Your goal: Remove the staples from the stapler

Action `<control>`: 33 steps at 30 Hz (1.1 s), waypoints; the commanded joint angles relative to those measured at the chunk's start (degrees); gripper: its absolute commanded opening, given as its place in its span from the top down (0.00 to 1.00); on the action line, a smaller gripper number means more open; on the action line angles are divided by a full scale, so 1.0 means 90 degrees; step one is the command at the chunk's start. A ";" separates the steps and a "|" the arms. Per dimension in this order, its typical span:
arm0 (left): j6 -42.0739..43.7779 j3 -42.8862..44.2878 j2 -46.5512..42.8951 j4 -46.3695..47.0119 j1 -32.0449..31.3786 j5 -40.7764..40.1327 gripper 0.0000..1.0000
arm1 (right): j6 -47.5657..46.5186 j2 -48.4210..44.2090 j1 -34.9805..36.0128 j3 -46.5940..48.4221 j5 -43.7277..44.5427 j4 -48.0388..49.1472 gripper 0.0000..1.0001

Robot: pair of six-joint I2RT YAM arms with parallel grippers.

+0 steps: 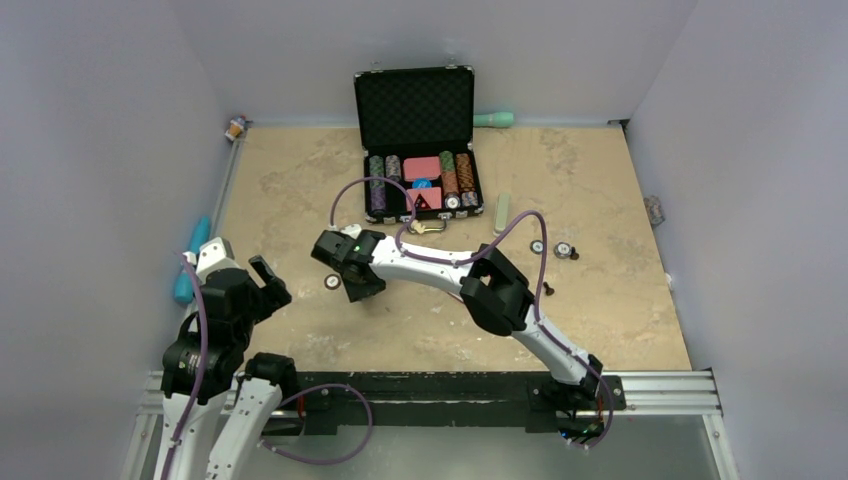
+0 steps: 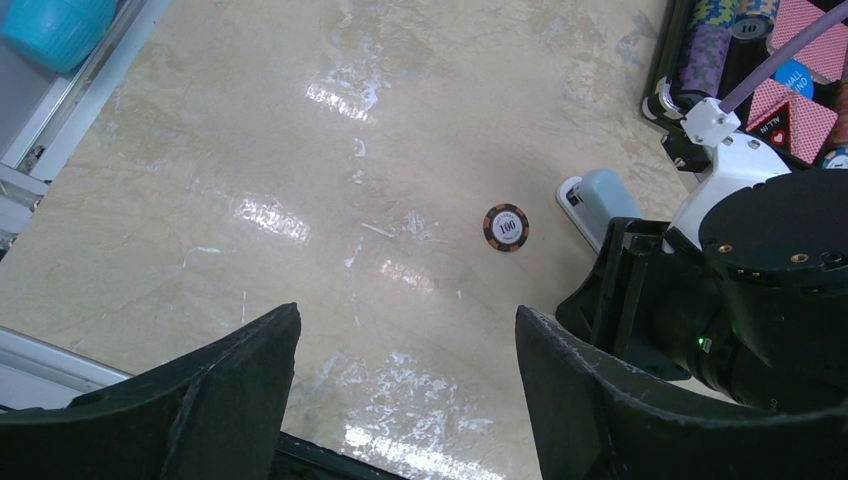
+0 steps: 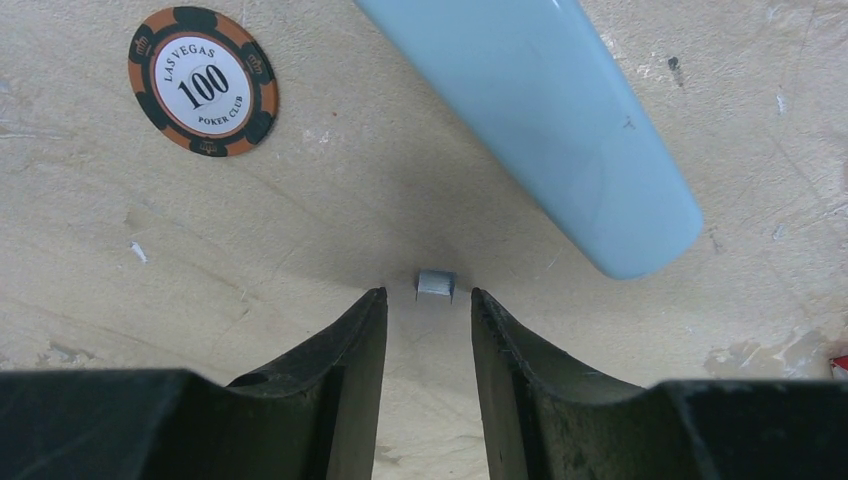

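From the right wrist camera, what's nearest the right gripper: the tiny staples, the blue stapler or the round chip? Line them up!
1. Tiny silvery-grey metal staple strip: just ahead of the right gripper.
2. Pale blue plastic stapler: ahead, to the right.
3. Round orange-and-black poker chip: farthest, upper left.

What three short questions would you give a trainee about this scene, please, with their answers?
1. True or false: the right gripper is shut on the staples.
2. Which number is printed on the poker chip? A) 25 B) 100 C) 500
3. Fill in: the left gripper is open and holds ____.
Key: 1 false, its jaws stand apart and the staples lie on the table just ahead of the tips; 2 B; 3 nothing.
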 commanded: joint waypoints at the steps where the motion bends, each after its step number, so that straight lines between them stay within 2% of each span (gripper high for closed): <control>1: 0.0146 -0.0017 -0.0054 0.0225 0.0076 0.0016 0.18 | -0.0019 -0.0041 0.0003 -0.0023 0.0119 -0.0001 0.61; 11: 0.0131 -0.0017 -0.0061 0.0213 0.0076 -0.0008 0.18 | -0.0038 0.0069 0.0000 -0.0009 0.0171 0.0043 0.69; 33: 0.0121 -0.0014 -0.0064 0.0195 0.0085 -0.0037 0.18 | -0.0174 0.0136 -0.0117 -0.0411 0.0132 0.0344 0.72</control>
